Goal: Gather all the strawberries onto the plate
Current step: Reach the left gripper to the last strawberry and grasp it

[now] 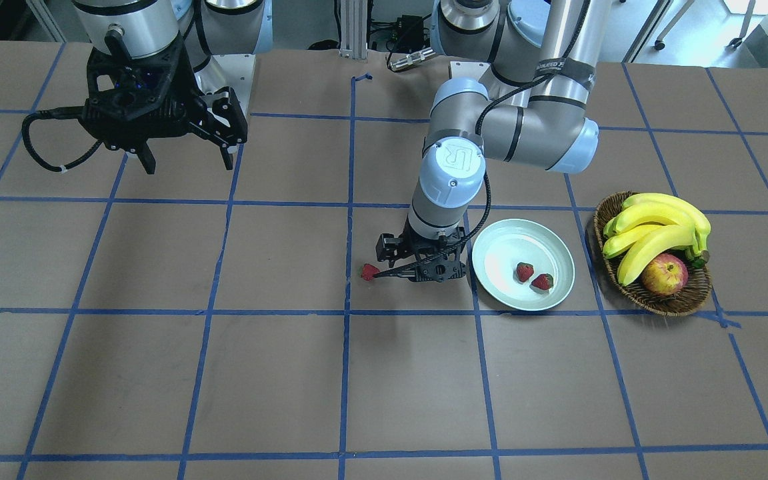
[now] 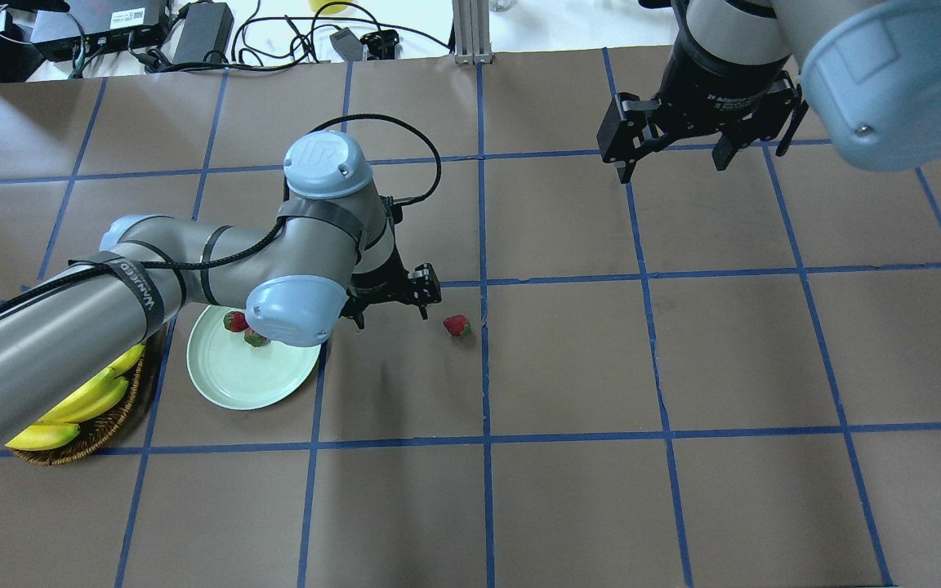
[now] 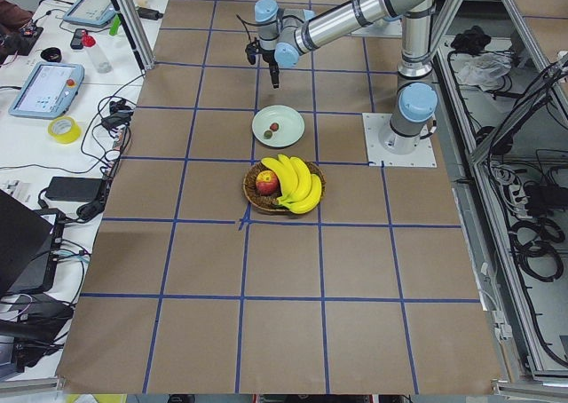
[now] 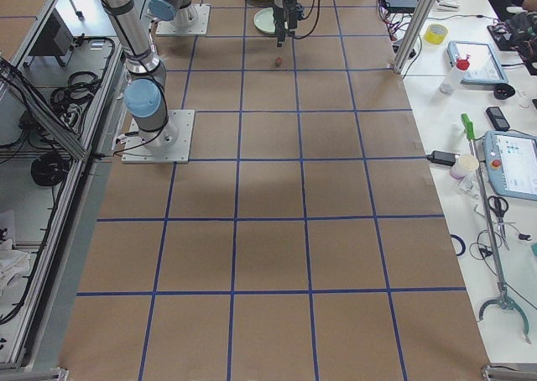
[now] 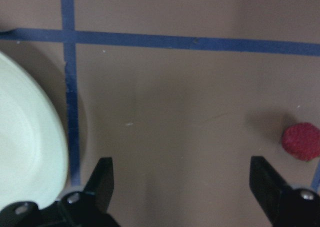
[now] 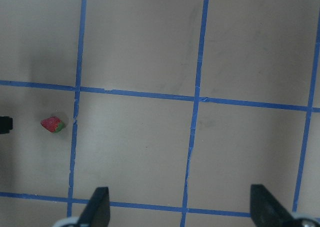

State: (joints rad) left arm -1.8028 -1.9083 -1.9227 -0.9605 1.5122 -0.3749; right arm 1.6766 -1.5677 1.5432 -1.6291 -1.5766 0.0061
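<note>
One strawberry (image 1: 370,272) lies on the bare table; it also shows in the overhead view (image 2: 457,326), the left wrist view (image 5: 301,141) and the right wrist view (image 6: 52,124). Two more strawberries (image 1: 525,271) (image 1: 543,282) lie in the pale green plate (image 1: 511,245), whose rim shows in the left wrist view (image 5: 30,152). My left gripper (image 1: 417,267) is open and empty, low over the table between plate and loose strawberry; the berry sits just outside one finger (image 5: 265,184). My right gripper (image 2: 671,163) is open and empty, high over the far side.
A brown wicker basket (image 1: 654,301) with bananas (image 1: 657,227) and a red-yellow apple (image 1: 664,275) stands just beyond the plate on my left side. Blue tape lines grid the brown table. My left arm's wrist (image 2: 291,310) overhangs the plate.
</note>
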